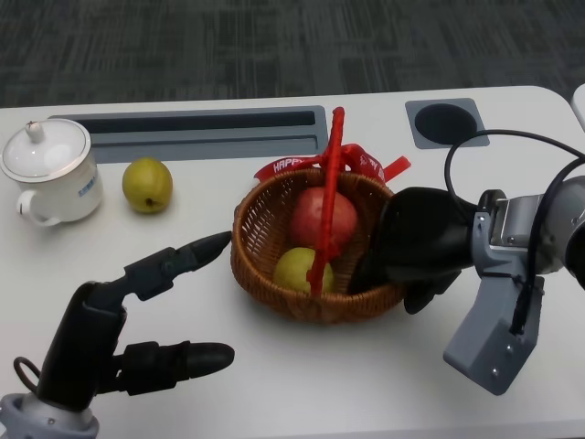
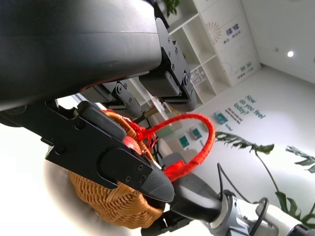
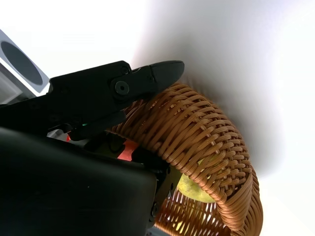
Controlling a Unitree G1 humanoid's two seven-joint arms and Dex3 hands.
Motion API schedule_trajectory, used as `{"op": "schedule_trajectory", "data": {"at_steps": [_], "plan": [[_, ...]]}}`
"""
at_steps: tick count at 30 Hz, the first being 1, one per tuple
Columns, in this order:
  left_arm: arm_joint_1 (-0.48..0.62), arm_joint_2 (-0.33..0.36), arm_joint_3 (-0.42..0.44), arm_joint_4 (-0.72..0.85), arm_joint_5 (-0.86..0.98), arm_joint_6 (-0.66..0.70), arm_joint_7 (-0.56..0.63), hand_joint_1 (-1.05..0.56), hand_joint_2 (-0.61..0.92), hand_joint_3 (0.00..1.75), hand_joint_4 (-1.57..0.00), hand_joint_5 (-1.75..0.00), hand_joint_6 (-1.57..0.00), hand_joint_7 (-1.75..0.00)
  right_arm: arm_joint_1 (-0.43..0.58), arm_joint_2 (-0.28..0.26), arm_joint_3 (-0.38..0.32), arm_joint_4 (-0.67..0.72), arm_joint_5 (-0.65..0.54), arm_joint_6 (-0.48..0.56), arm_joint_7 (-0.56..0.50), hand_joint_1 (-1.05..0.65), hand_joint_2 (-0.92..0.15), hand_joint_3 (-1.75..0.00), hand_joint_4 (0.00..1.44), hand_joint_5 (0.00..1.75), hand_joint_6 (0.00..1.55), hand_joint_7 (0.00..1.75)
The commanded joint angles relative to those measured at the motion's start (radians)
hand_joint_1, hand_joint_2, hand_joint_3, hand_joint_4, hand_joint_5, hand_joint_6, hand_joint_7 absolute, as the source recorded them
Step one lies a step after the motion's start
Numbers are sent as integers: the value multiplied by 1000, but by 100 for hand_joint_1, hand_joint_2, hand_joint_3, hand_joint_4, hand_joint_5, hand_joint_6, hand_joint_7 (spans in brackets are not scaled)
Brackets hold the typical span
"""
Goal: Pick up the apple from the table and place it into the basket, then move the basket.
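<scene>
Two fruits lay inside the round wicker basket (image 1: 265, 261): a red apple (image 1: 322, 218) and, nearer the robot, a smooth yellow-green fruit (image 1: 300, 270). The basket's weave was tight, honey-brown and ribbed, and its handle (image 1: 327, 197), wrapped in glossy red cord, arched over the middle with a printed red ribbon (image 1: 302, 165) tied at the far side. The right hand (image 1: 416, 245), a rounded black shell, had its open fingers astride the basket's right rim; the right wrist view showed one finger (image 3: 147, 81) lying over the outside of the weave and others reaching inside. The left hand (image 1: 146, 320) was released, its fingers spread and holding nothing, one fingertip close to the basket's left wall (whether it touched could not be told).

On the matte white table (image 1: 311, 384) sat a second yellow-green fruit (image 1: 147, 185) and a lidded white ceramic cup (image 1: 49, 171) at far left, beside a long dark cable slot (image 1: 201, 122) and a round grommet (image 1: 446, 122). Beyond lay dark striped carpet (image 1: 274, 41).
</scene>
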Motion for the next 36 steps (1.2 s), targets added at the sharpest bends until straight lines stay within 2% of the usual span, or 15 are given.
{"op": "schedule_trajectory", "data": {"at_steps": [1, 10, 17, 24, 29, 33, 36], "plan": [[14, 4, 17, 13, 6, -27, 27, -62, 76, 0, -75, -3, -69, -2, 11, -2, -39, 4, 47, 38, 44, -20, -87, -1, 95, 4, 86, 3], [4, -5, 27, 37, 5, -69, 49, -61, 75, 0, -79, -3, -73, -2, 24, -10, -130, 7, 140, 45, 128, -23, -91, -1, 100, 4, 88, 1], [5, -16, 30, 40, 7, -84, 60, -59, 75, 0, -82, -3, -75, -2, 37, -8, -201, 13, 208, 95, 231, -24, -91, -1, 97, 2, 85, 1], [31, -25, 37, 21, 16, -104, 78, -60, 75, 0, -83, -3, -76, -1, 53, 8, -269, 29, 267, 245, 338, -24, -91, -4, 101, 2, 87, 1], [79, -31, 43, -8, 20, -134, 78, -59, 76, 0, -83, -2, -76, -1, 66, 19, -303, 34, 285, 374, 369, -27, -92, -14, 115, 9, 88, 1], [143, -36, 41, -50, 16, -178, 76, -57, 76, 0, -85, -2, -78, -1, 76, 35, -330, 39, 302, 467, 378, -26, -92, -10, 122, 12, 92, 2], [203, -41, 41, -87, 21, -214, 77, -57, 76, 0, -86, -2, -79, -2, 75, 45, -353, 43, 318, 535, 396, -31, -92, -10, 117, 9, 94, 2]]}}
